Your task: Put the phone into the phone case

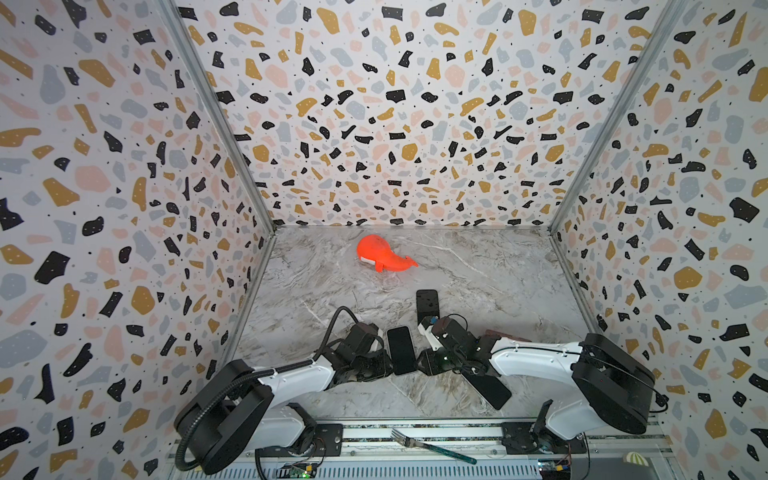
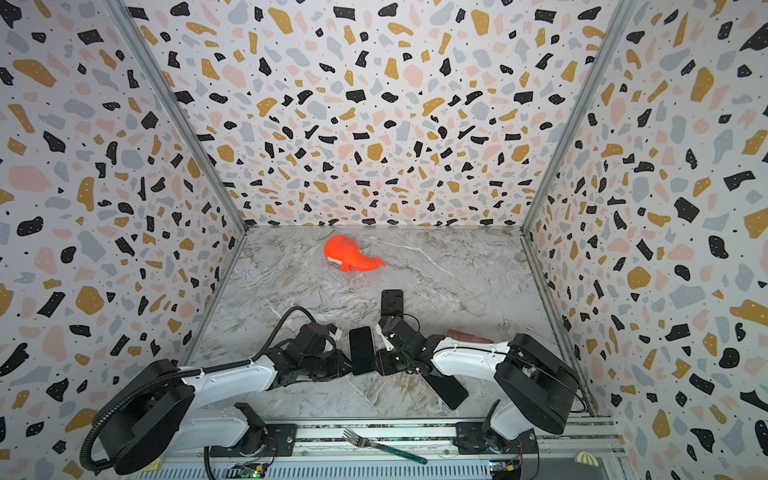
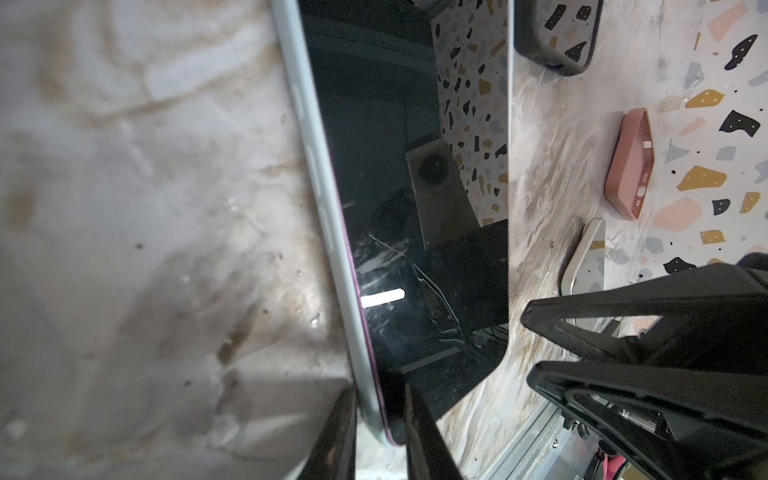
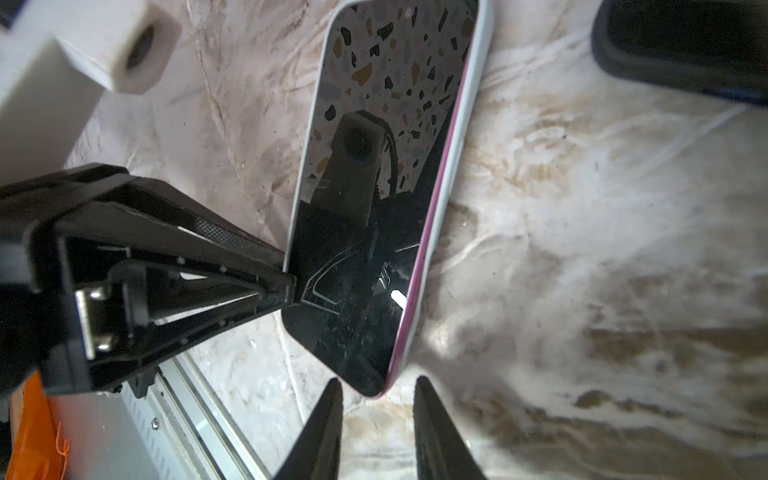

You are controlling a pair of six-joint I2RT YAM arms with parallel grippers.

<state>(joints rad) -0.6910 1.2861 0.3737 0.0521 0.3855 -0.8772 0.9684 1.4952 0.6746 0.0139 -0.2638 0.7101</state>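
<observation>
Phone [image 1: 401, 350] — glossy black slab, rounded corners — lies on the marbled table [image 1: 478, 266], on the near side of the smooth orange whale toy [image 1: 384, 259] and well apart from it. Pale matte case [image 3: 316, 166] hugs its long edge, a thin purple line between. Left gripper [image 3: 380, 392] pinches the cased edge by one corner. Right gripper [image 4: 378, 384] — fingers spread, another corner just between the tips.
</observation>
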